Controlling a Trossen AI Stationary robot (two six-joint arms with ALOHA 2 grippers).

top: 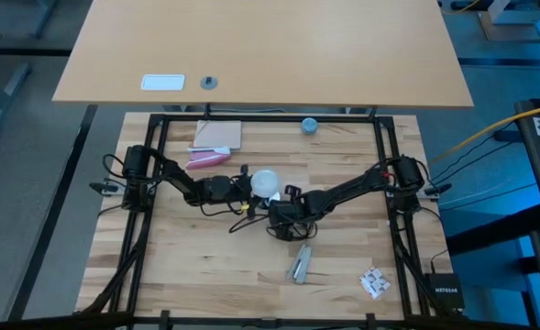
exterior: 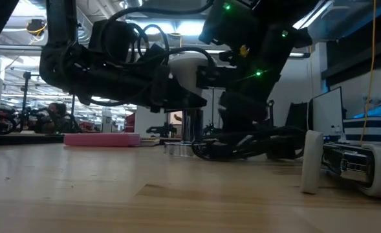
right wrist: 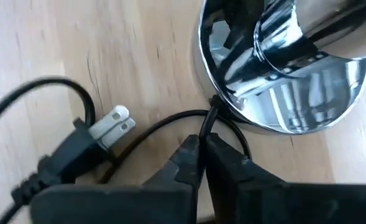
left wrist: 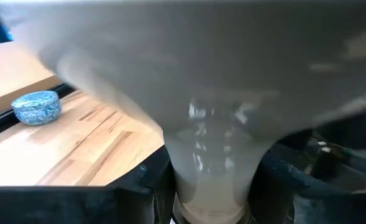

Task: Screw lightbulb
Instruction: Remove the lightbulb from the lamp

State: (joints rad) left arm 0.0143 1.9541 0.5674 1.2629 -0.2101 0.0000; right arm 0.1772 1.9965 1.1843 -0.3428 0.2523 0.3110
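Note:
The white frosted lightbulb (top: 266,181) hangs at the table's middle with its globe up and its grey neck (left wrist: 212,208) down, and my left gripper (top: 248,188) is shut on it. In the low view the lightbulb (exterior: 187,70) stands right over a shiny chrome lamp post (exterior: 191,126); whether they touch I cannot tell. My right gripper (right wrist: 201,149) points down beside the chrome lamp base (right wrist: 282,93), shut on the lamp's black cord (right wrist: 170,124). My left gripper pinches the bulb's tapering lower part (left wrist: 214,168) between its two fingers (left wrist: 146,186), just above the neck. The fingers come level from the table's left. The bulb stays upright, globe on top, clear of the table. My right gripper pinches the black cord (right wrist: 205,124) at its fingertips (right wrist: 189,149), right where the cord leaves the lamp base. The fingers slant down from the table's right. The rest of the cord lies slack on the table.
The cord's plug (right wrist: 111,122) lies loose on the wood. A blue round object (top: 310,126), a pink item (top: 207,160) and a tan pad (top: 219,136) sit toward the far side. A metal tool (top: 301,264) and a crumpled white piece (top: 373,282) lie near the front.

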